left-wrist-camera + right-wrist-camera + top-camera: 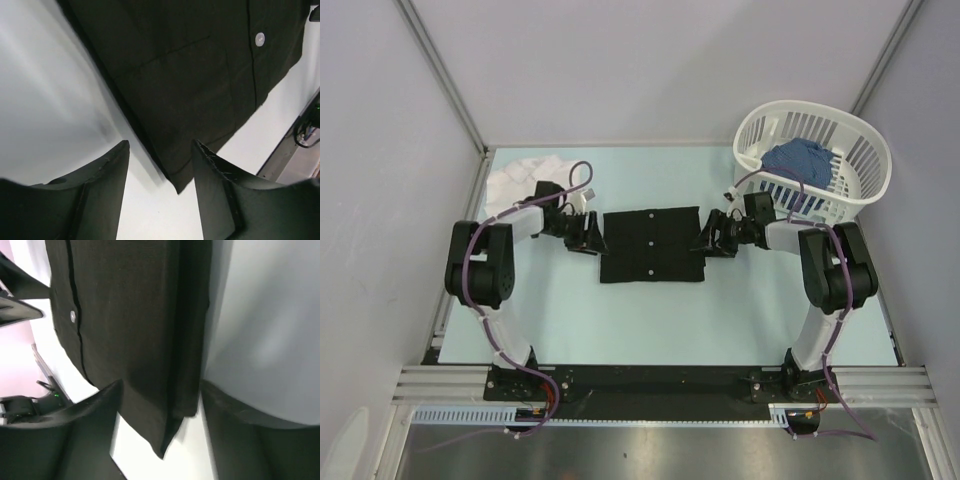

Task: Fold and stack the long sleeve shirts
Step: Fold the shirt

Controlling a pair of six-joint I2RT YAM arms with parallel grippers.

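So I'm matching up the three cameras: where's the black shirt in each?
Top view: black shirt in the middle of the picture.
Left wrist: fills the upper right, corner pointing down.
Right wrist: fills the upper left and middle.
Shared landmark: a white button on its front.

Two shirts are in view: one black shirt [652, 245] and one white shirt [520, 177]. Three small white buttons [653, 241] show down the black shirt's front in the top view, while each wrist view catches only one of them. There is also one white slatted basket [865, 165] with one blue cloth [800, 162] in it, one table [650, 320], and two arms, the left arm [480, 262] and the right arm [835, 265], carrying one left gripper [592, 240] and one right gripper [708, 240], each with two fingers.
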